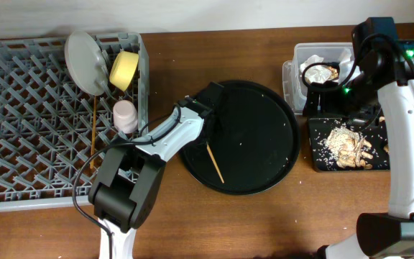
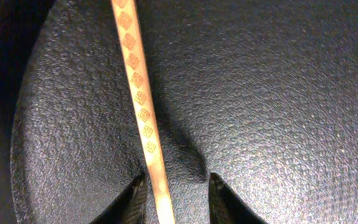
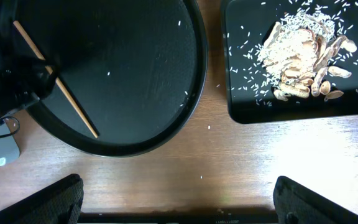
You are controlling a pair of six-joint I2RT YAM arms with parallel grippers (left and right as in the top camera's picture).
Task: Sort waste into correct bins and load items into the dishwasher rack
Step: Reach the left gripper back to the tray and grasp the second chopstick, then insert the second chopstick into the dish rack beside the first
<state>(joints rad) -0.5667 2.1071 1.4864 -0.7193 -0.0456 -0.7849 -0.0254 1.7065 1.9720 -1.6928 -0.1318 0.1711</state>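
Left pincer (image 2: 176,202) is closing astride the wooden chopstick (image 2: 138,93) | chopstick is laid flat on the round black serving tray (image 1: 264,129) | judged light, stiff, thin, prone to roll | pinch is best made across the patterned shaft | right pincer (image 3: 179,205) is spread.

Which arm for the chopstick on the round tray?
Left. The left end effector, closing, straddles the chopstick on the round tray, with the dishwasher rack on that side. The right end effector hangs open by the black bin.

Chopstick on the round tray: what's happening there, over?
Status: left fingers closing, straddling chopstick on round tray; right fingers open, empty; nothing blocking the chopstick.
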